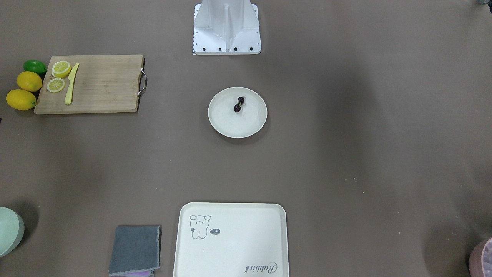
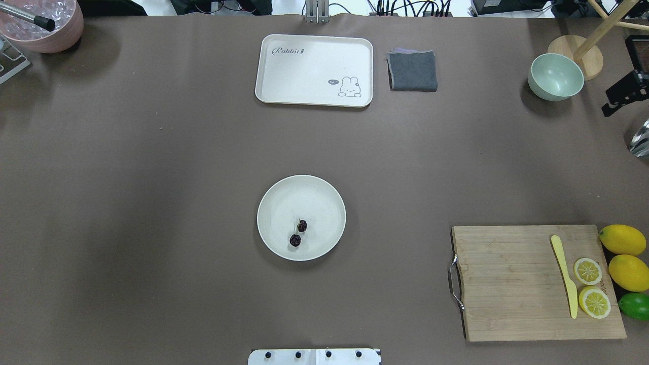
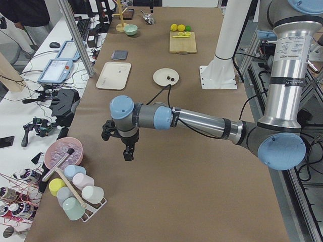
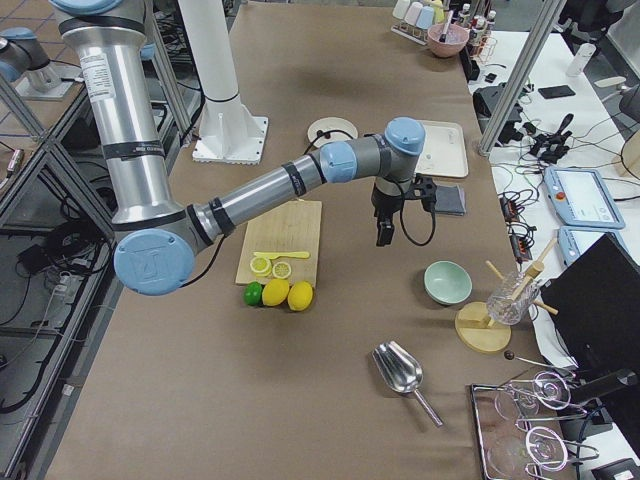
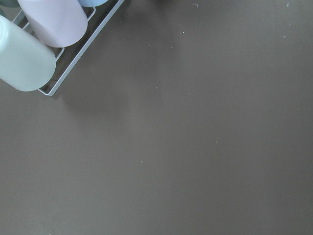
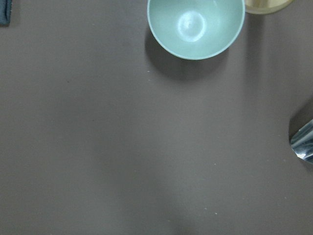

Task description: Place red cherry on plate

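Observation:
The red cherry (image 1: 237, 108) (image 2: 295, 240), a dark joined pair, lies inside the cream-white round plate (image 1: 223, 125) (image 2: 281, 203) at the table's middle. No gripper is near it. In the exterior left view my left gripper (image 3: 126, 151) hangs fingers-down above bare table near the cup rack, far from the plate (image 3: 160, 75). In the exterior right view my right gripper (image 4: 385, 235) hangs above the table between the grey cloth and the green bowl. I cannot tell whether either gripper is open or shut. The wrist views show no fingers.
A cream tray with a drawing (image 2: 314, 71), a folded grey cloth (image 2: 412, 71) and a pale green bowl (image 2: 555, 76) stand along the far edge. A cutting board (image 2: 512, 281) carries lemon slices and a yellow knife, with lemons (image 2: 622, 239) beside it. A cup rack (image 5: 44, 39) and a metal scoop (image 4: 400, 372) lie near the table's ends.

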{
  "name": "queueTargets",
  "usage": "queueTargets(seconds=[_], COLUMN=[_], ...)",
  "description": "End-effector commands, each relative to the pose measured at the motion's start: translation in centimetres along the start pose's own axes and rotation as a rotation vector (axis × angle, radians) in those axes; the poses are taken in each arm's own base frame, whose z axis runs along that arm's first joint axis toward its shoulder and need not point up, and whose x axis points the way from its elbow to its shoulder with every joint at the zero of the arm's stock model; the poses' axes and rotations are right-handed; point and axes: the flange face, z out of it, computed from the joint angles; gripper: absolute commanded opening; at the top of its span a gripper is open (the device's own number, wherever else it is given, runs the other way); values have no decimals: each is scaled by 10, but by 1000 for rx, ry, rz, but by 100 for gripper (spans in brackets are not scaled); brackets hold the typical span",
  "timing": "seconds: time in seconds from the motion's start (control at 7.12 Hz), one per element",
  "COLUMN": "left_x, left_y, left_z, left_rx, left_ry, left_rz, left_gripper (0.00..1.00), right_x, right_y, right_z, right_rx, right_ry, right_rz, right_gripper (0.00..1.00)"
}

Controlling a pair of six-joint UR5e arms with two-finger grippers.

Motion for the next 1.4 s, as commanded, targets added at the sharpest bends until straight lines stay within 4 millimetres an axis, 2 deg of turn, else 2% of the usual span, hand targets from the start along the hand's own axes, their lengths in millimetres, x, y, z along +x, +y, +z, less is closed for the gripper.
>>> queueTargets(seconds=[0.0,0.14,0.28,0.42,0.7,0.84,0.98,1.12,1.26], left_x=[-54,-68,-73,-79,-77,-75,-75,-73,-72], left_y=[15,24,31,43,57,77,80,89,84], left_z=[26,22,21,23,23,24,24,23,20], left_rx=[-57,-53,-52,-54,-51,-55,-55,-54,-50], left_ry=[-15,-40,-39,-36,-28,-29,-29,-36,-51], left_rz=[-5,-27,-41,-56,-59,-69,-73,-89,-88], left_gripper=[98,98,98,98,98,98,98,98,98], right_x=[52,63,69,79,110,129,138,152,145], right_y=[36,56,71,77,64,69,72,86,84], right_z=[-9,-8,-3,5,26,24,16,25,15], right_rx=[6,-3,-14,-32,-66,-56,-39,-54,-35], right_ry=[-7,-33,-44,-58,-91,-110,-111,-112,-111], right_rz=[-36,-56,-52,-94,-133,-128,-118,-96,-107], right_gripper=[100,100,100,100,100,100,100,100,100])
